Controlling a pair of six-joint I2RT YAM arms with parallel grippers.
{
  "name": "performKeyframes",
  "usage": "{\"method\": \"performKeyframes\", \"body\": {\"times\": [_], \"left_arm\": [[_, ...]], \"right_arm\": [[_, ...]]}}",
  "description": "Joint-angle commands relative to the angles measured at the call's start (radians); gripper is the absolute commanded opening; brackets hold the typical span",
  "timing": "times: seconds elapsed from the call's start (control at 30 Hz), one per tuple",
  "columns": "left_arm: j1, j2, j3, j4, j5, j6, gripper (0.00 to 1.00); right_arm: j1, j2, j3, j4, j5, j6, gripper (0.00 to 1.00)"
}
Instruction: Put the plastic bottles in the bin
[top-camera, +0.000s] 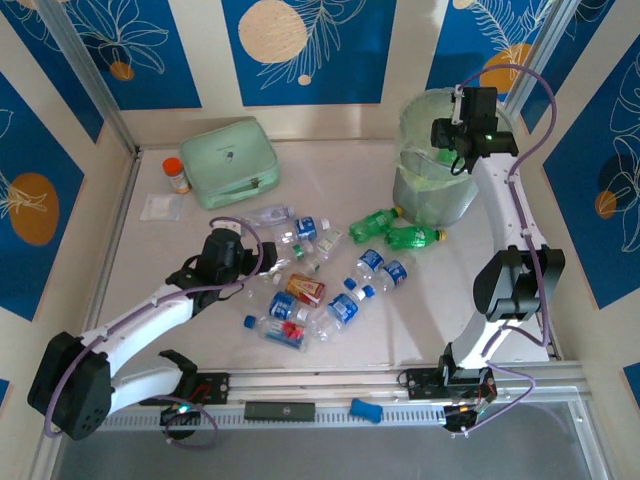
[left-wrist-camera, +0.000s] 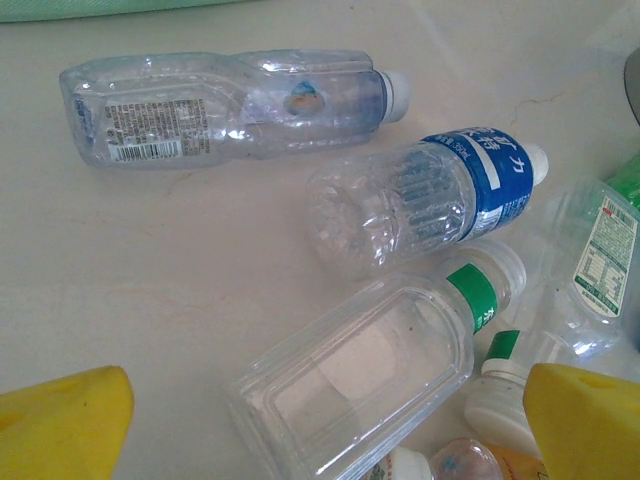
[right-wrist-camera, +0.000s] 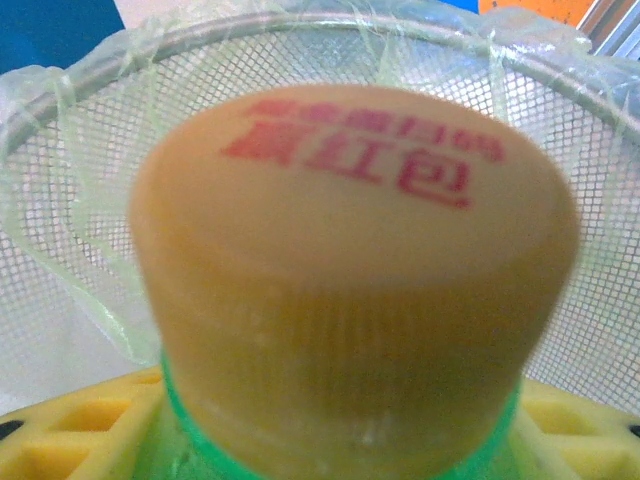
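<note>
Top external: right gripper (top-camera: 458, 140) clamped a yellow-capped green bottle (top-camera: 446, 156) above the bin (top-camera: 420, 195) rim. Left gripper (top-camera: 252, 258) gaped wide over clear bottles (top-camera: 330, 290) scattered mid-table, with bare table (top-camera: 150, 250) to the left.

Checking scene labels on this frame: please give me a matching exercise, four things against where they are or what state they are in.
Things:
1 left pincer
2 right pincer
3 mint-green case
4 two loose green bottles

Places or states:
A lying at the foot of the bin
B shut on a yellow-capped green bottle at the bin's mouth
C far left, beside the orange-capped jar
D open over clear bottles

Pairs: 1-D, 2-B, 3-C, 4-A
</note>
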Motion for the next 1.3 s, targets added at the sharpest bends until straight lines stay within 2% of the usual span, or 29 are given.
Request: {"method": "performKeyframes", "body": {"times": [0.0,0.07,0.2,0.3,0.53,0.67,0.83,1.1,1.27], "left_arm": [[0.013,-0.009,0.027,-0.016,-0.003,-0.007,1.0],[0.013,-0.006,0.03,-0.014,-0.001,-0.007,1.0],[0.013,-0.006,0.03,-0.015,0.002,-0.007,1.0],[0.013,-0.005,0.03,-0.014,0.002,-0.007,1.0],[0.015,0.013,0.041,-0.008,0.007,0.0,1.0],[0.02,0.029,0.055,-0.01,-0.001,0.02,1.0],[0.057,0.075,0.091,0.012,0.008,0.047,1.0],[0.195,0.253,0.25,0.068,0.157,0.138,1.0],[0.231,0.431,0.421,0.026,0.262,0.222,1.0]], "right_arm": [[-0.01,0.008,-0.001,0.006,-0.058,0.046,0.5],[-0.011,0.009,0.009,-0.002,-0.07,0.055,0.54],[-0.012,0.007,0.047,-0.025,-0.082,0.068,0.74],[-0.01,-0.006,0.083,-0.046,-0.094,0.08,0.85],[0.004,-0.106,0.097,-0.035,-0.206,0.144,0.99],[0.027,-0.182,0.043,0.006,-0.33,0.185,0.99],[0.095,-0.293,-0.108,0.092,-0.465,0.237,0.99],[0.293,-0.434,-0.426,0.229,-0.466,0.292,0.99],[0.407,-0.471,-0.599,0.339,-0.443,0.374,0.99]]}}
